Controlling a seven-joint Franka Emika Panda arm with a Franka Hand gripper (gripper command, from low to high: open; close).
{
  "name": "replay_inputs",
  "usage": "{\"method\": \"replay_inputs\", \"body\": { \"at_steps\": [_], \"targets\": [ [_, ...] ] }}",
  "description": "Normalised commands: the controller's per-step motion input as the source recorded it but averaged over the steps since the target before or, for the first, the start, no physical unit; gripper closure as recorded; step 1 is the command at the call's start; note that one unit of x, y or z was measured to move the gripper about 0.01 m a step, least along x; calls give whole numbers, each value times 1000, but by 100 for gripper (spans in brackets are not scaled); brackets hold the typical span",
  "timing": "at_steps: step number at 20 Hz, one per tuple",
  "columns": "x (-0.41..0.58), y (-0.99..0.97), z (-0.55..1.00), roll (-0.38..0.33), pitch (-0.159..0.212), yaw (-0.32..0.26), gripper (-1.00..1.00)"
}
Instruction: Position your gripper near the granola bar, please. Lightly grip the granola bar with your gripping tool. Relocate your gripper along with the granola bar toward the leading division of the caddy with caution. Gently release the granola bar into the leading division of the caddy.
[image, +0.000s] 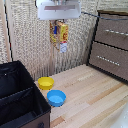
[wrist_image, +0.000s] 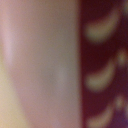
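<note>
High in the exterior view, my white gripper (image: 57, 23) is shut on the granola bar (image: 61, 33). The yellow, orange and red packet hangs upright from the fingers in front of the woven wall, well above the floor. The black caddy (image: 43, 119) stands at the exterior view's lower left, below the bar and off to the left. A cross divider (image: 15, 95) splits it into a far and a near compartment. Which one is the leading division I cannot tell. The wrist view is filled by a blurred close-up of the granola bar (wrist_image: 102, 65), pale pink and dark red with yellow shapes.
A yellow bowl (image: 45, 83) and a blue bowl (image: 56, 97) sit on the wooden floor just right of the caddy, beneath the bar. A brown wooden drawer cabinet (image: 111, 45) stands at the exterior view's right. A black cable (image: 90, 14) trails from the gripper.
</note>
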Motion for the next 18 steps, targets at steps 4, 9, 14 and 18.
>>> {"method": "replay_inputs", "body": {
  "at_steps": [4,9,14,18],
  "targets": [
    [0,542,112,0,0,-224,100],
    [0,537,102,0,0,-224,100],
    [0,522,103,0,0,-230,100],
    [-9,542,35,-2,2,-216,100]
  ]
}}
